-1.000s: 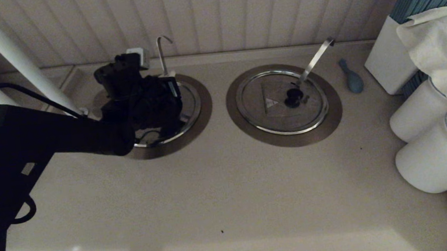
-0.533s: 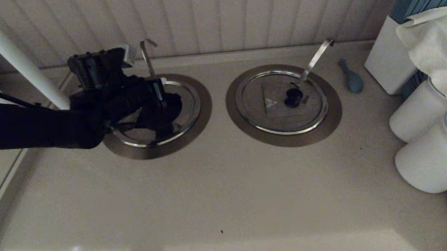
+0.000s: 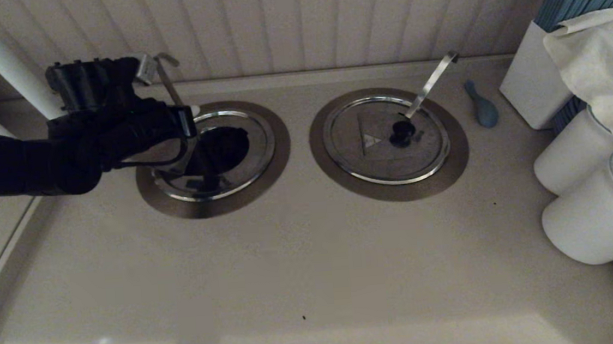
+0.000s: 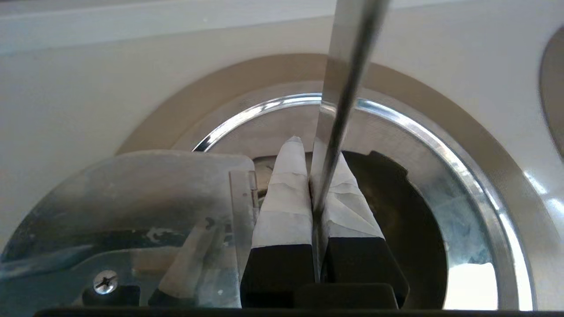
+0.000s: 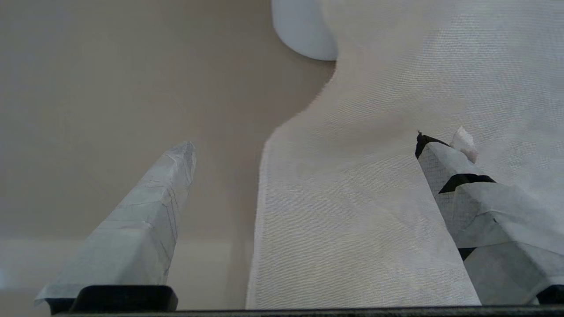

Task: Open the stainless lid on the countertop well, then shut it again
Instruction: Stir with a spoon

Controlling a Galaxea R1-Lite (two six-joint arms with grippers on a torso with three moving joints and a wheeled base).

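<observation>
The stainless lid [image 4: 132, 198] is off its seat. It is tipped up over the 9 o'clock side of the countertop well [image 3: 277, 141], and the dark hole shows toward 3 o'clock. The left gripper [image 4: 310, 149] is above the well, with its two fingers pressed together. The thin ladle handle [image 4: 348, 66] seems to be pinched between them, leaning toward 11 o'clock. I cannot tell what holds the lid up. If the lid only leans on the handle, it could slide down and bang onto the shiny ring. It could also land crooked, with its notch not lined up with the handle. A hard pull might also tug the ladle out. The wall [image 3: 294, 20] is close at 12 o'clock and the white pipe [image 3: 2, 64] stands at 10 o'clock, so there is little room there. The twin lid [image 3: 386, 138] sits at 3 o'clock, well apart. The countertop [image 3: 313, 259] is wide and bare at 6 o'clock, the safest way to move. The right gripper [image 5: 304, 145] is parked over a white cloth [image 5: 374, 198], fingers spread wide.
</observation>
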